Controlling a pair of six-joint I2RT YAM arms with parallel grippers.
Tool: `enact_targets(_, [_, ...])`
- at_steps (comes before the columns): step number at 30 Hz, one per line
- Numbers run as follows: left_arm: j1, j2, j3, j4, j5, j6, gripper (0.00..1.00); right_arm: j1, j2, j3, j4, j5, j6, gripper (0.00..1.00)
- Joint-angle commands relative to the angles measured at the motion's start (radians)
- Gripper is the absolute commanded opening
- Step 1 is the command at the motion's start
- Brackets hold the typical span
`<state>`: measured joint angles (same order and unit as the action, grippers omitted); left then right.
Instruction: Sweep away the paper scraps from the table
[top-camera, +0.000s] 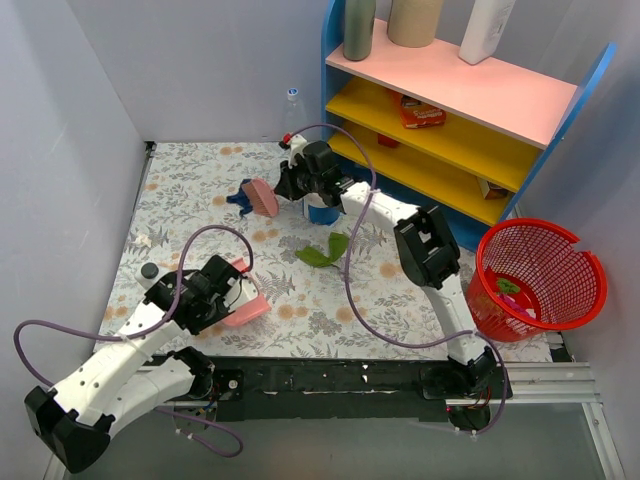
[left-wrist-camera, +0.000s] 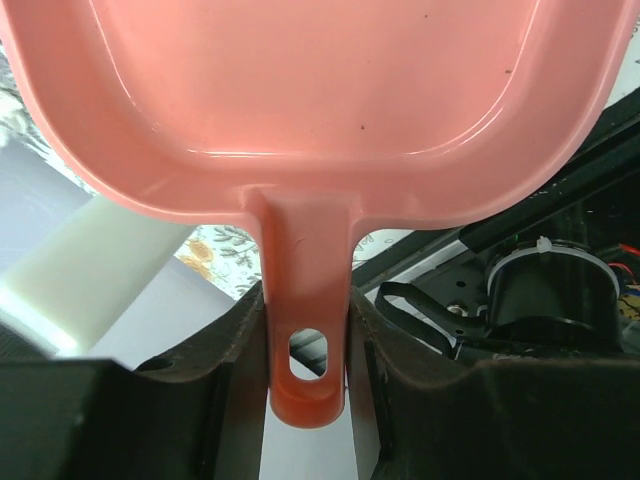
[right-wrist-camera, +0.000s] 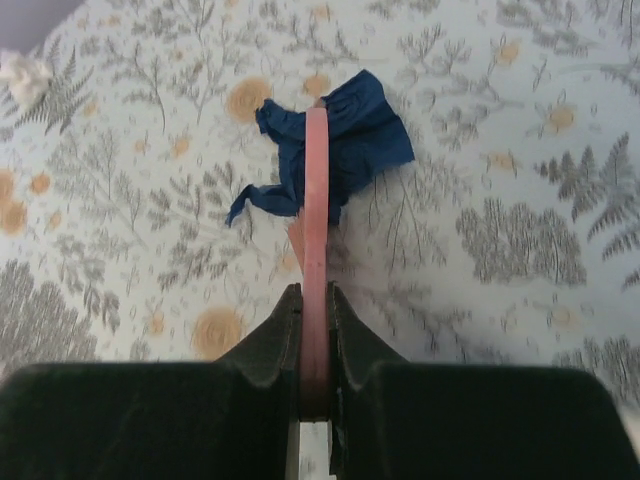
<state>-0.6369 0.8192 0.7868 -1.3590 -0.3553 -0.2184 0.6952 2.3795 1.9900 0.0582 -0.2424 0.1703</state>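
Got right gripper pinched on the pink brush, edge-on over the dark blue scrap at the table's far side, plus dustpan handle clamped in left gripper, well apart, near-left

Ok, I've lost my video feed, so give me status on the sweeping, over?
Left jaws shut on dustpan handle; right jaws shut on brush. Brush over blue scrap; green scrap, white scrap loose on table. Blue cup close beside right wrist.

Pink dustpan fills top, handle pinched tight in left gripper; bit of flowery table at left.
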Motion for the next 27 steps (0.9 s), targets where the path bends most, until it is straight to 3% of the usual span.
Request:
enact_targets(1, [0.005,0.001,0.094,-0.023,0.003,0.059,0.00,-0.006,-0.221,-0.199,-0.156,-0.023,-0.046,0.01])
enact_targets(7, [0.005,-0.011,0.111,-0.003,0.004,0.126,0.00,-0.005,-0.528,-0.480,-0.360,-0.086,-0.213,0.01])
enact_targets(10, [0.003,-0.029,0.083,0.006,0.025,0.126,0.00,-0.006,-0.684,-0.525,-0.419,-0.184,-0.285,0.01])
enact_targets(14, [0.002,-0.046,0.057,-0.011,0.056,0.110,0.00,-0.003,-0.822,-0.627,-0.239,-0.232,-0.266,0.01])
enact_targets(21, [0.002,-0.051,0.037,-0.015,0.079,0.152,0.00,0.015,-0.625,-0.513,-0.106,-0.125,-0.183,0.01])
enact_targets(27, [0.003,-0.031,-0.001,0.041,0.099,0.185,0.00,0.017,-0.493,-0.402,-0.156,-0.035,-0.229,0.01])
